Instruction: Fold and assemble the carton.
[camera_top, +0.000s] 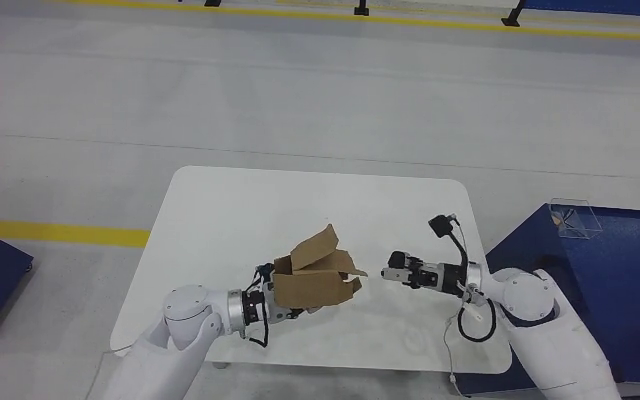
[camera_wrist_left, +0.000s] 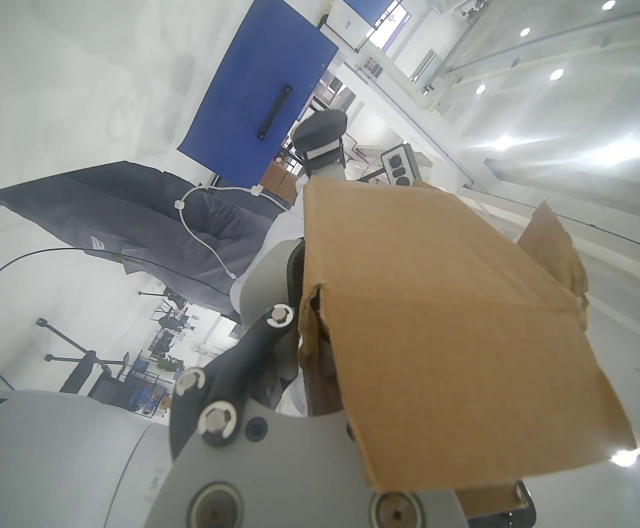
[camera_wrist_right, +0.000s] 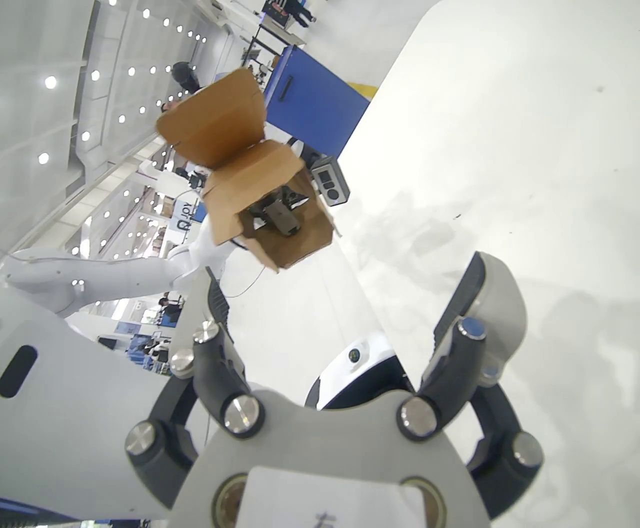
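The brown carton (camera_top: 318, 283) is held up over the front part of the white table (camera_top: 250, 210), open toward the right, with one flap (camera_top: 318, 246) sticking up. My left gripper (camera_top: 266, 296) is shut on the carton's left wall; in the left wrist view one grey finger (camera_wrist_left: 265, 300) lies outside the cardboard (camera_wrist_left: 440, 325). In the right wrist view the other finger (camera_wrist_right: 281, 219) shows dark inside the carton (camera_wrist_right: 260, 165). My right gripper (camera_top: 393, 268) hangs open and empty a short gap to the right of the carton, its fingers (camera_wrist_right: 470, 295) spread wide.
A blue cabinet (camera_top: 565, 260) stands just right of the table, with a clear plastic box (camera_top: 572, 215) on it. Another blue object (camera_top: 8, 272) is at the far left edge. The back half of the table is bare.
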